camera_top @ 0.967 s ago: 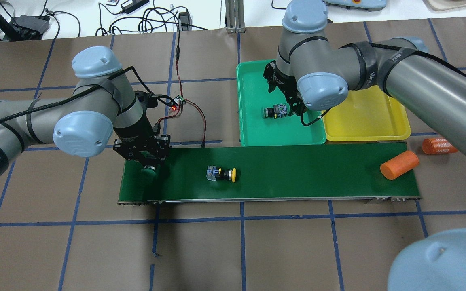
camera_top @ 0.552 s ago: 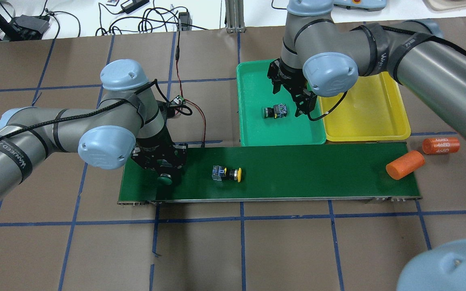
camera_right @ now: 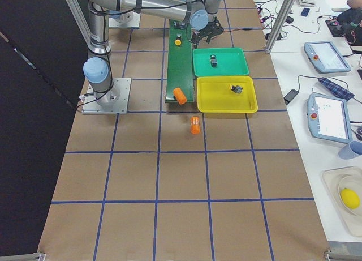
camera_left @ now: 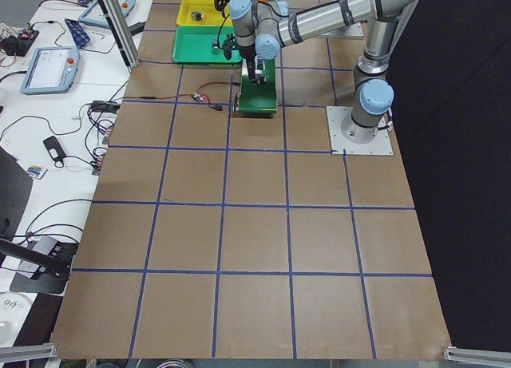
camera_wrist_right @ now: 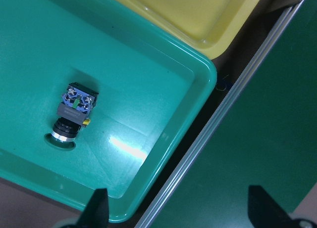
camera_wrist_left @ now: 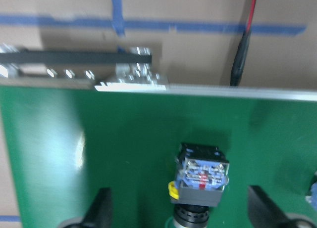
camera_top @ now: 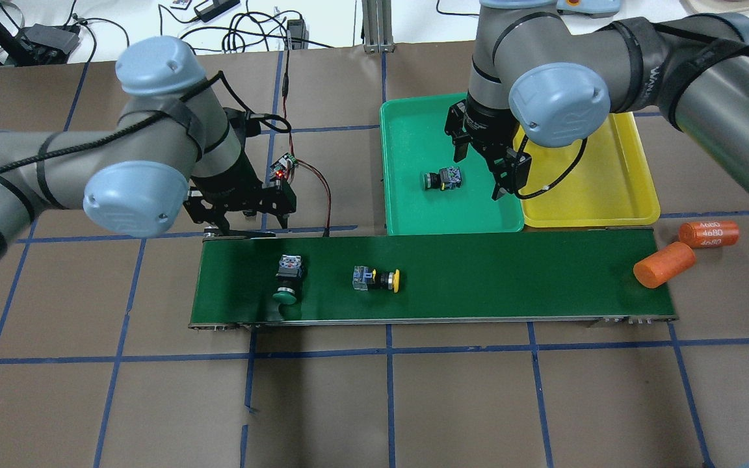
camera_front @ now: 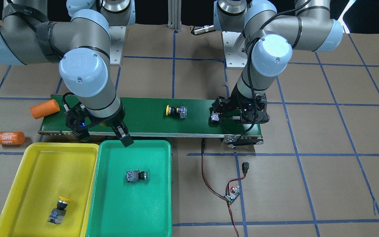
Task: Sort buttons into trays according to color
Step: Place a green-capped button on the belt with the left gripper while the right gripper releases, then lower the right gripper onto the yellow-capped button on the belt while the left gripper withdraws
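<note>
one each | teal tray (camera_front: 127, 214): green button (camera_front: 136, 175) | yellow tray (camera_front: 28, 184): yellow button (camera_front: 59, 210)

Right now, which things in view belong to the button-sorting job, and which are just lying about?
Job: green button and yellow button on the conveyor belt; second green button in the teal-green tray; second yellow button in the yellow tray.
Lying about: orange cylinder at the belt's end; second orange cylinder on the table; small circuit board with its wires.
</note>
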